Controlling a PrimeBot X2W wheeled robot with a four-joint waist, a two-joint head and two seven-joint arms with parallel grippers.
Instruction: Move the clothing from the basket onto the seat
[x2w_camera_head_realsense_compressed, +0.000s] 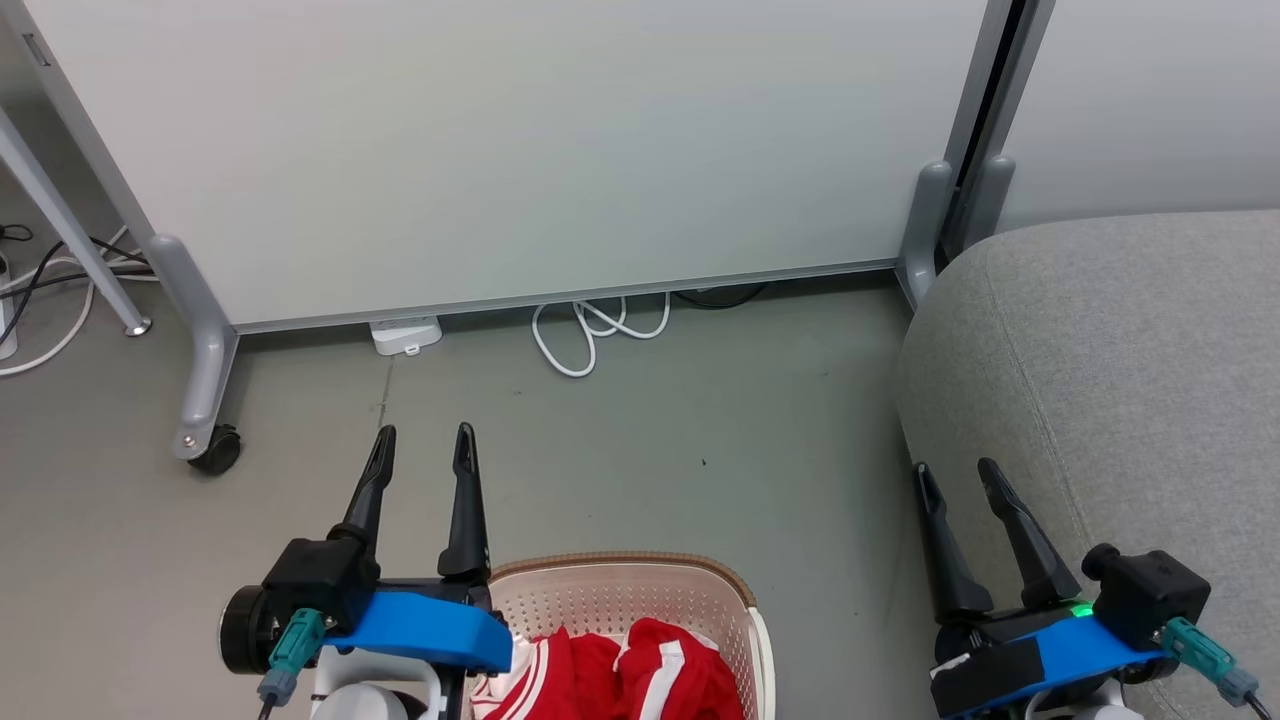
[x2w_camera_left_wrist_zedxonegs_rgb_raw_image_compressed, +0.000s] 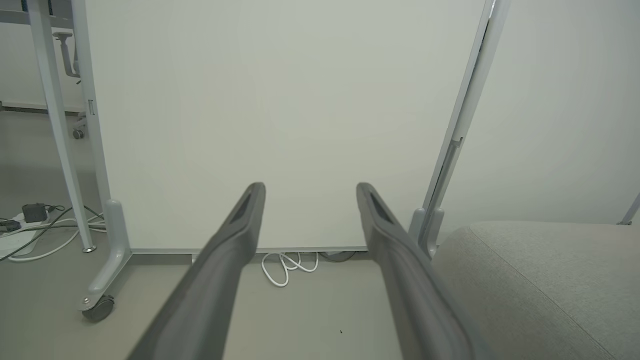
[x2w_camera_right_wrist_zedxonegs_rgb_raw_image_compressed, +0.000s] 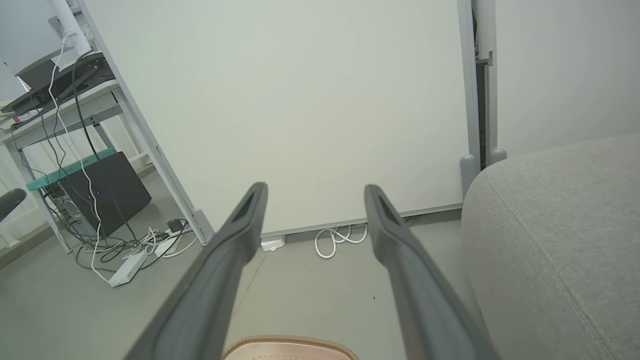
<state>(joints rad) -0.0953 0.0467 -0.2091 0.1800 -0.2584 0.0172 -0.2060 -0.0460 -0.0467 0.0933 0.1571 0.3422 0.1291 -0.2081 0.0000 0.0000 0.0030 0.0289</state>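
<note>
Red clothing (x2w_camera_head_realsense_compressed: 640, 675) with white stripes lies bunched in the cream perforated basket (x2w_camera_head_realsense_compressed: 620, 575) at the bottom centre of the head view; the basket's brown rim (x2w_camera_right_wrist_zedxonegs_rgb_raw_image_compressed: 290, 345) peeks in at the bottom of the right wrist view. The grey seat (x2w_camera_head_realsense_compressed: 1120, 370) fills the right side, and its rounded corner appears again (x2w_camera_left_wrist_zedxonegs_rgb_raw_image_compressed: 540, 285) (x2w_camera_right_wrist_zedxonegs_rgb_raw_image_compressed: 560, 240). My left gripper (x2w_camera_head_realsense_compressed: 424, 440) (x2w_camera_left_wrist_zedxonegs_rgb_raw_image_compressed: 307, 192) is open and empty, raised over the floor just left of the basket. My right gripper (x2w_camera_head_realsense_compressed: 955, 475) (x2w_camera_right_wrist_zedxonegs_rgb_raw_image_compressed: 315, 192) is open and empty beside the seat's front left edge.
A white partition panel (x2w_camera_head_realsense_compressed: 520, 140) on grey wheeled feet (x2w_camera_head_realsense_compressed: 205, 440) stands ahead. White cable loops (x2w_camera_head_realsense_compressed: 590, 335) and a power adapter (x2w_camera_head_realsense_compressed: 405, 335) lie at its base. At the left, a desk leg (x2w_camera_head_realsense_compressed: 70, 230), cables and a black box (x2w_camera_right_wrist_zedxonegs_rgb_raw_image_compressed: 100, 195) crowd the floor.
</note>
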